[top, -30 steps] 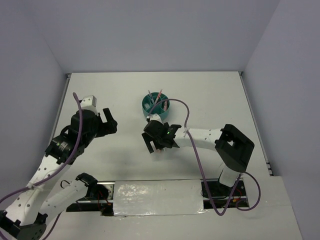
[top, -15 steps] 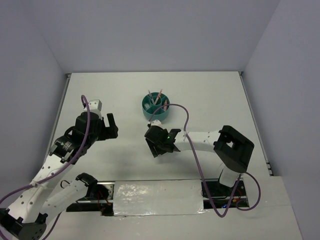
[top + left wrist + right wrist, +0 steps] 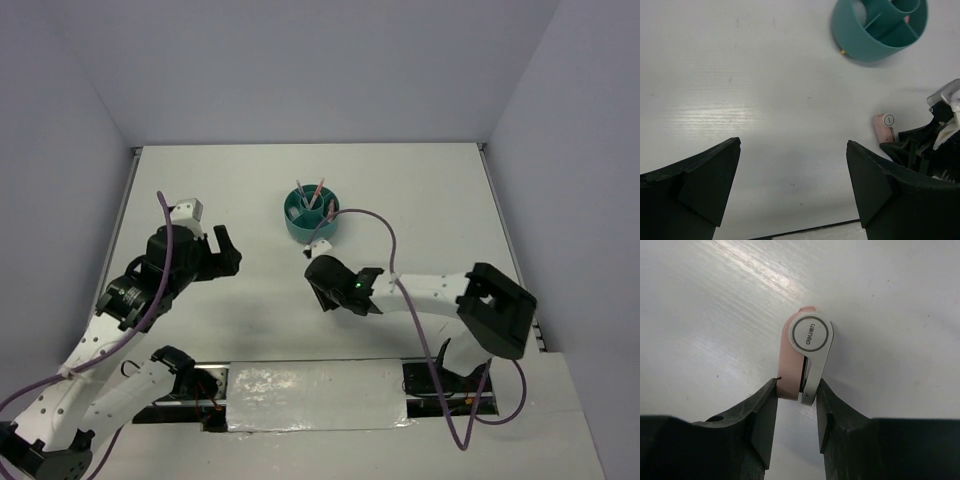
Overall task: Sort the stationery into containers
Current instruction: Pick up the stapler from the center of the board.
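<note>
The right hand is clamping the narrow end of the pink-white clip, which is lying on the worktop near the teal organiser. The left hand is hovering over bare worktop, its fingers wide apart and gripping nothing.

We log a white table, teal organiser standing approx. mid-far. A pink-white clip lies flat on the surface, nearer than the organiser. A small yellowish piece lies at the organiser's base.
</note>
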You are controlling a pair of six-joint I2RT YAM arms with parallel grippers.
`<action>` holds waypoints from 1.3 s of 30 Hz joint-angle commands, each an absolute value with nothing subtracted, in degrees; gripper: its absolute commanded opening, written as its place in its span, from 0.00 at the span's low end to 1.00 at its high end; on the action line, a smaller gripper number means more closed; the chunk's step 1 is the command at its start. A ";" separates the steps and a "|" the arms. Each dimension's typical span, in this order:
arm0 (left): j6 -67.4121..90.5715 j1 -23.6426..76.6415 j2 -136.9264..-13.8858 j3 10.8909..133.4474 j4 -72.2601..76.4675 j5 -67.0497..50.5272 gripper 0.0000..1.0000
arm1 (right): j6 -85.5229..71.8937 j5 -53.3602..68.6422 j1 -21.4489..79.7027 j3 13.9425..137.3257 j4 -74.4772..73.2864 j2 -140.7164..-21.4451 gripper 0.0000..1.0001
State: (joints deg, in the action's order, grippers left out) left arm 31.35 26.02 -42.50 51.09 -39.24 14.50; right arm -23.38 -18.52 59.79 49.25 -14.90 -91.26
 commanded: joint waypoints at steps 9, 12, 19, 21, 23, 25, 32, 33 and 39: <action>58.52 28.03 -45.61 36.04 3.85 -20.74 0.98 | -10.38 -7.66 60.38 38.58 2.47 -66.71 0.00; 60.12 31.37 -50.43 37.35 7.63 -20.04 0.97 | -10.81 -2.75 60.38 37.54 4.91 -63.12 0.00; 59.16 39.45 -58.09 42.97 6.60 -15.92 0.85 | -10.46 -1.40 60.56 39.55 3.78 -58.28 0.00; 58.36 40.08 -59.58 43.68 4.67 -15.03 0.79 | -10.11 -0.54 60.56 39.81 3.52 -57.66 0.00; 58.19 40.52 -60.20 43.68 4.31 -14.59 0.79 | -9.85 -0.27 60.47 39.90 3.43 -57.22 0.00; 57.83 40.61 -61.26 43.68 4.22 -14.85 0.69 | -9.75 -0.26 60.56 40.08 3.60 -57.04 0.00; 57.04 41.13 -63.01 43.59 4.40 -15.73 0.36 | -9.75 -1.84 60.47 40.17 3.96 -57.13 0.00; 56.69 41.13 -63.19 43.77 4.22 -15.91 0.27 | -9.84 -2.11 60.56 40.25 3.96 -57.30 0.01; 53.36 41.31 -63.19 45.35 5.45 -15.92 0.00 | -11.77 -4.91 60.47 39.56 4.65 -56.61 0.99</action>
